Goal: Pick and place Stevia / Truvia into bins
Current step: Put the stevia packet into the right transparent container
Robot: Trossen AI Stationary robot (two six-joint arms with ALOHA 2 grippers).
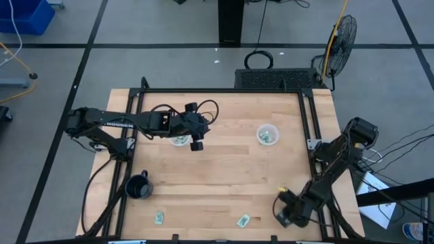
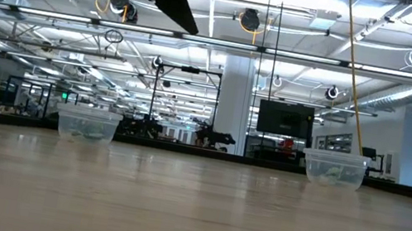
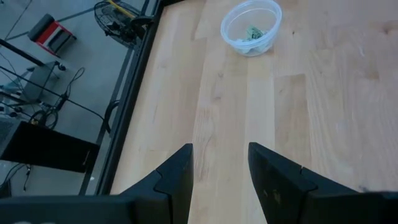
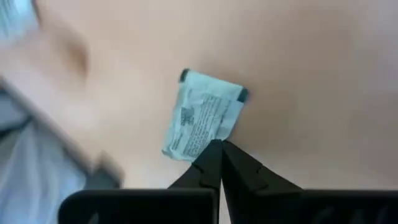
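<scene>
My right gripper (image 1: 281, 214) is at the table's near right and is shut on a pale green and white packet (image 4: 202, 117). Two more packets lie flat near the table's near edge, one on the left (image 1: 159, 217) and one nearer the middle (image 1: 243, 220). Two clear cups stand at the far side, a left cup (image 1: 180, 139) and a right cup (image 1: 268, 135). Both hold green packets. My left gripper (image 1: 197, 144) is open and empty, raised beside the left cup. In its wrist view (image 3: 221, 152) it looks toward the right cup (image 3: 251, 27). My right gripper pinches the packet between its two fingertips at one short edge, near a corner (image 4: 212, 138). The rest of the packet sticks out flat beyond the fingertips. I cannot tell whether it is clear of the table.
A black mug (image 1: 138, 187) with a handle stands at the near left. A dark frame (image 1: 308, 122) runs round the wooden tabletop. In the low view the two cups (image 2: 88, 125) (image 2: 334, 169) stand far back, with bare wood in front of them.
</scene>
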